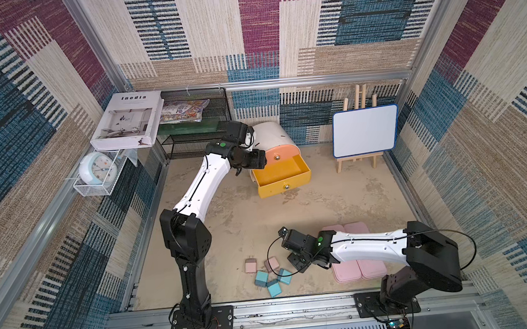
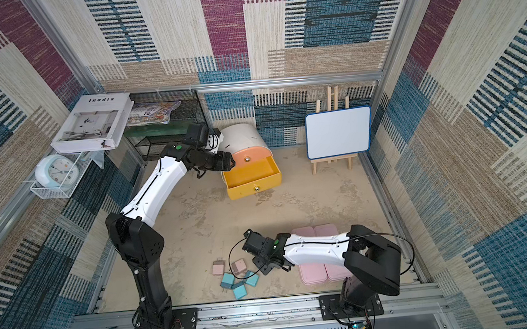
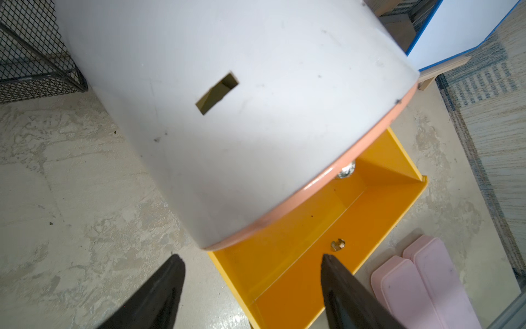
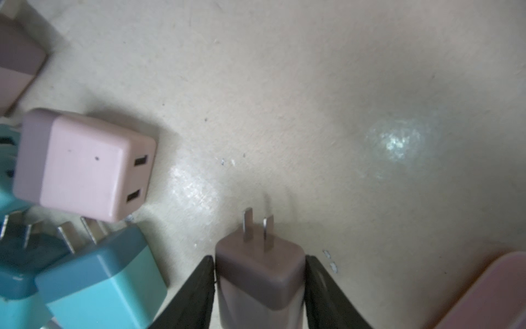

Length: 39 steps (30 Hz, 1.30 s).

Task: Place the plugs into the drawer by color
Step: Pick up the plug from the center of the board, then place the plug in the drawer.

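Sorting under way: the right hand (image 4: 259, 259) is closed on a pink plug (image 4: 257, 284), gripping its two sides with the prongs pointing away from the wrist. It is low over the desk (image 1: 244, 223), at the near edge beside the unsorted pile. Whether the plug is clear of the surface cannot be told.

Across the desk, the white cabinet (image 1: 270, 136) stands at the back with its yellow drawer (image 1: 270, 191) pulled out. The drawer is bare inside in both top views and in the left wrist view. The peach drawer (image 1: 282, 153) above it is shut, and the bottom drawer is the yellow one.

The left hand (image 3: 250, 256) hangs beside the cabinet near the yellow drawer's corner, fingers parted and holding nothing.

Left to do, by the look of it, is most of the job. Two loose pink plugs (image 1: 250, 265) and three blue plugs (image 1: 274, 288) lie bunched together near the front rail, just beside the right hand and well apart from the cabinet. No green plugs show in any view; they may already sit behind a shut front, but that cannot be confirmed. The flat pink cases (image 1: 359, 270) under the right arm are no part of the sort.
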Each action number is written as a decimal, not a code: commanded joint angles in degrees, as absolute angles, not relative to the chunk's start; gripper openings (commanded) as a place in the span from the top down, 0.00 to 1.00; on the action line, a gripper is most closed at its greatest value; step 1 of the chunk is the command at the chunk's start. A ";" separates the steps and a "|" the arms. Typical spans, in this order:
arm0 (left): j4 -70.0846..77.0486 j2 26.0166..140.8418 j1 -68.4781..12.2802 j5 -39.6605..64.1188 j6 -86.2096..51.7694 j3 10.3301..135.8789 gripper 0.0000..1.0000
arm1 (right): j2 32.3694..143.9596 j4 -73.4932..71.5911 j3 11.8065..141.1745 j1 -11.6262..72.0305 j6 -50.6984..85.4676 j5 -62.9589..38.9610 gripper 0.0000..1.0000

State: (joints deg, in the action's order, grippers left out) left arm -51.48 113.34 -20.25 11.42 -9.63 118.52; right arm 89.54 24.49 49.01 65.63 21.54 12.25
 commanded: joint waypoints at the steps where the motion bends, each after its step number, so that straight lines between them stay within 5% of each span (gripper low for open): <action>1: -51.38 113.55 -20.30 11.87 -9.23 119.18 0.20 | 89.96 26.10 49.66 65.56 20.81 13.49 0.45; 11: -51.50 113.55 -20.30 11.78 -9.14 119.09 0.20 | 90.78 25.80 48.89 65.48 22.05 13.23 0.44; 25: -51.59 113.01 -20.30 9.99 -8.88 123.40 0.19 | 88.49 27.33 50.71 63.76 23.68 14.27 0.55; 39: -56.22 124.41 -20.04 9.26 -6.51 140.24 0.17 | 80.52 29.09 68.40 42.24 8.72 10.57 0.55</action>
